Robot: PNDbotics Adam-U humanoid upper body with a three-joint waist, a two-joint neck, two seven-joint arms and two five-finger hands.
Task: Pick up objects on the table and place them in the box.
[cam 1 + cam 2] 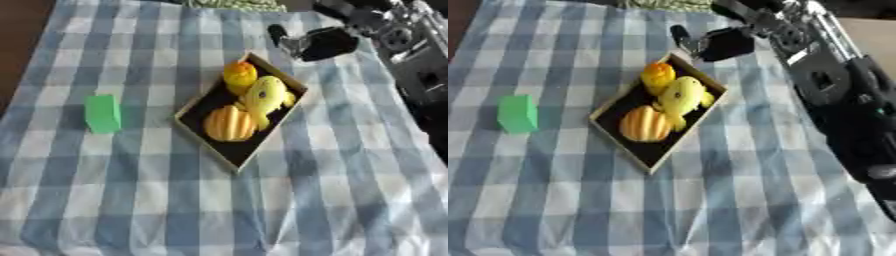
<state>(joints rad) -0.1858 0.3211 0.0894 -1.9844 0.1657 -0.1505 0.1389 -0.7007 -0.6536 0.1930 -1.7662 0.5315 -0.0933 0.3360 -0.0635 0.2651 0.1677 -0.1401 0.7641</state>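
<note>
In the left eye view, the box lies askew in the middle of the checked tablecloth, and three things are already inside it: an orange-yellow piece at the far end, a yellow toy in the middle, and a ribbed orange piece toward the near end. A green block stands alone on the cloth, well apart from the box on its left side, so it seems to be the one object not yet put away. The right hand is just beyond the far corner of the box. In the right eye view the right arm comes in from the upper right, and the hand holds nothing; it points nearly sideways, but how far the fingers are opened cannot be told. The left hand shows in neither view. The step in hand is probably between two picks. The next move calls for a reach across to the green block, a grasp on its sides, and a carry to the free near end of the box.
</note>
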